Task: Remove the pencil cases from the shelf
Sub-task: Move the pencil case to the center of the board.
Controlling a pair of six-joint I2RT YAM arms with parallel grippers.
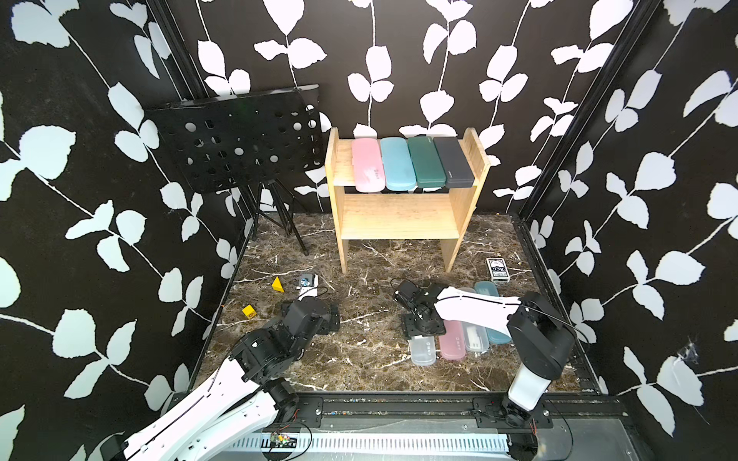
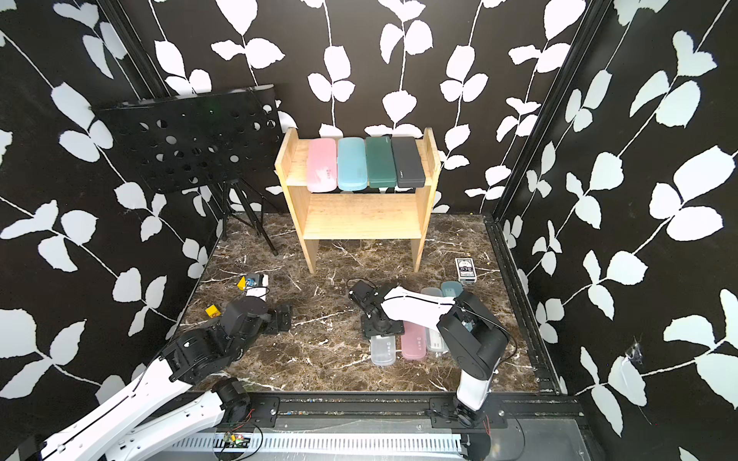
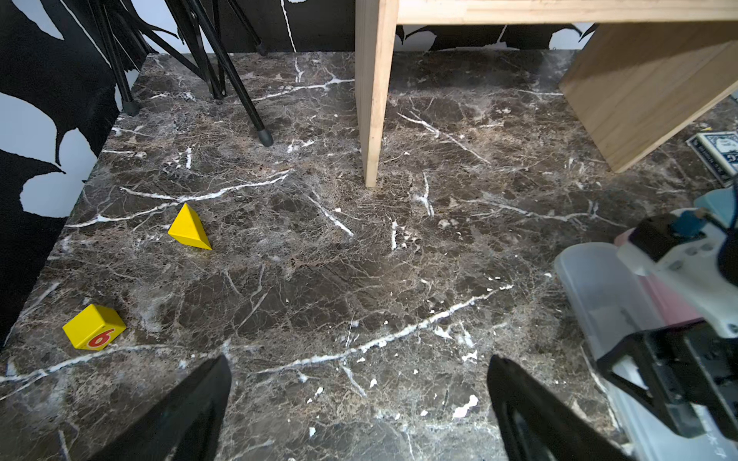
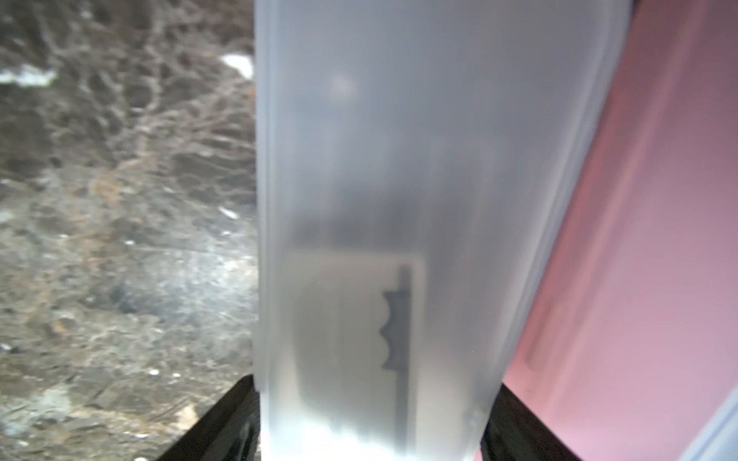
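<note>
Right gripper [image 4: 373, 383] first: my fingers [image 4: 223, 423] sit against both long edges of the frosted clear case [image 4: 379, 159]. It fills the whole gap, so I read that as a grip, with the case down on the marble table [image 1: 359, 359] at the 9 o'clock end of a row of four already off the shelf, a pink case [image 1: 453, 347] just beside it. Left gripper [image 3: 359, 361]: jaws spread wide, nothing between them but bare marble. Now the part that matters: the shelf [image 1: 399, 223] stands at 12 o'clock from my right gripper and about 1 o'clock from my left, and four pencil cases are still on its top board. There's the pink one [image 1: 367, 165], light blue one [image 1: 396, 163], dark green one [image 1: 426, 161] and dark grey one [image 1: 453, 161], packed side by side, long axes running 12 to 6, near ends poking over the front edge toward me. The left gripper is free and, I reckon, a shade nearer the pink end; the right is likelier for grey but busy. No finger gaps between them, and grey hugs the upright panel, so the overhanging ends look like the way in; pink has bare board at its 9 o'clock. Lower board bare, marble out front open, music stand [image 1: 239, 119] at the shelf's 9 o'clock, card box [image 1: 497, 269] at 2 o'clock of my right gripper.
</note>
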